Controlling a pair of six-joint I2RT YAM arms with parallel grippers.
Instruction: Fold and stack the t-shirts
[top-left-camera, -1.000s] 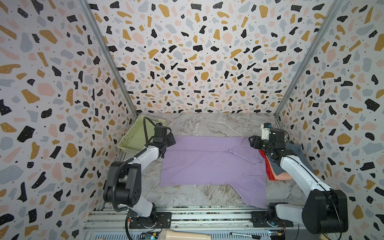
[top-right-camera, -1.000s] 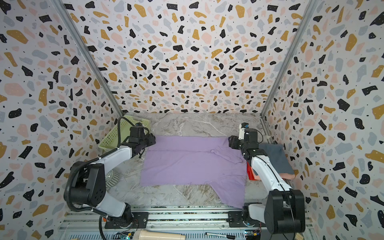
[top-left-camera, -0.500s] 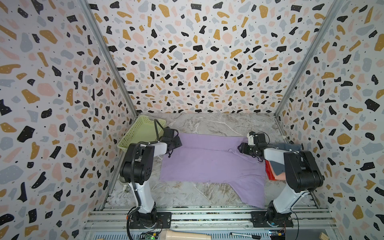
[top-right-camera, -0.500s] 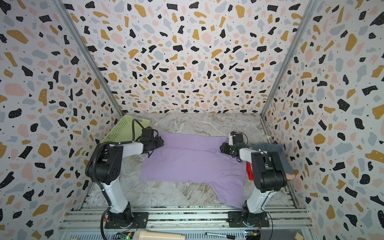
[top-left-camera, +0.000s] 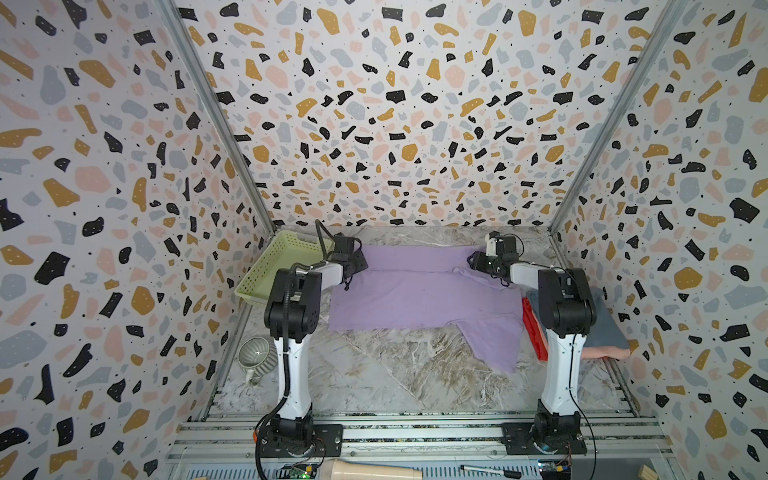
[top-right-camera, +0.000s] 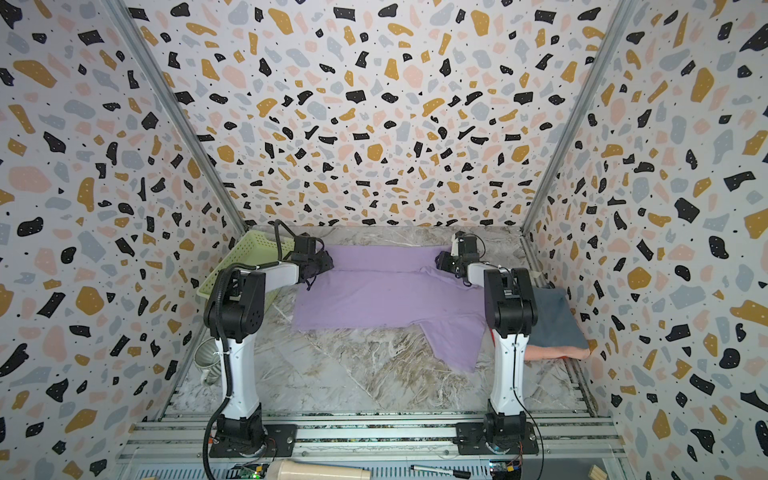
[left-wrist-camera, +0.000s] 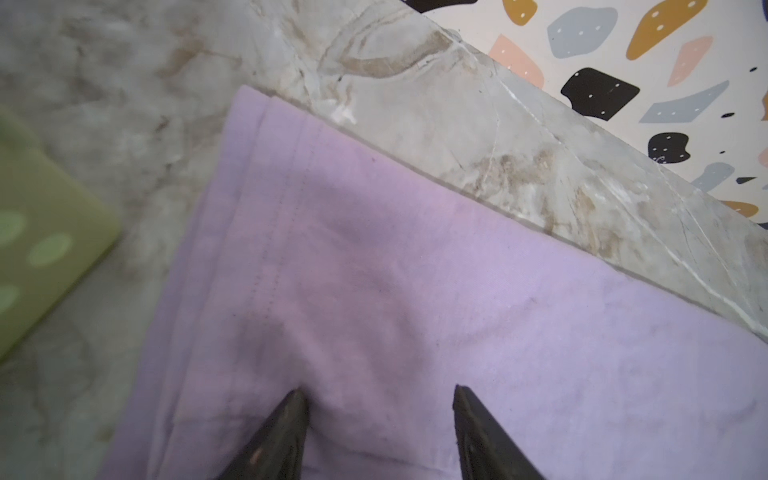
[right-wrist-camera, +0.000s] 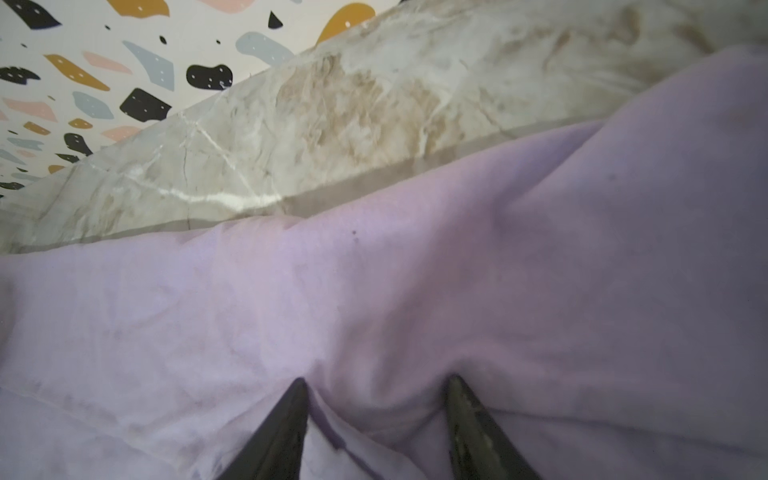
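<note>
A lavender t-shirt (top-left-camera: 419, 295) (top-right-camera: 386, 295) lies spread on the marble table, with a crease near its far edge and one sleeve trailing toward the front right. My left gripper (top-left-camera: 357, 264) (top-right-camera: 324, 264) (left-wrist-camera: 378, 392) stands open, tips down on the shirt's far left corner by the hem. At the far right corner my right gripper (top-left-camera: 478, 262) (top-right-camera: 442, 261) (right-wrist-camera: 376, 382) is open too, tips pressed into the cloth with a ridge of it puckered between them. At the right lies a pile of t-shirts: slate blue-grey (top-left-camera: 606, 328) over salmon pink (top-left-camera: 602, 353) and red (top-left-camera: 534, 332).
A pale green lattice basket (top-left-camera: 274, 266) (left-wrist-camera: 41, 249) sits by the left wall, close to my left gripper. A ribbed grey cup (top-left-camera: 253, 357) stands at the front left. The back wall rises just beyond the shirt's far edge. A pale cylinder (top-left-camera: 374, 471) and a pen (top-left-camera: 490, 471) lie on the front rail.
Both grippers have moved inward and toward the back wall, coming down on the shirt's far corners. The shirt's far edge now lies farther back. The right jaws have narrowed a little.
</note>
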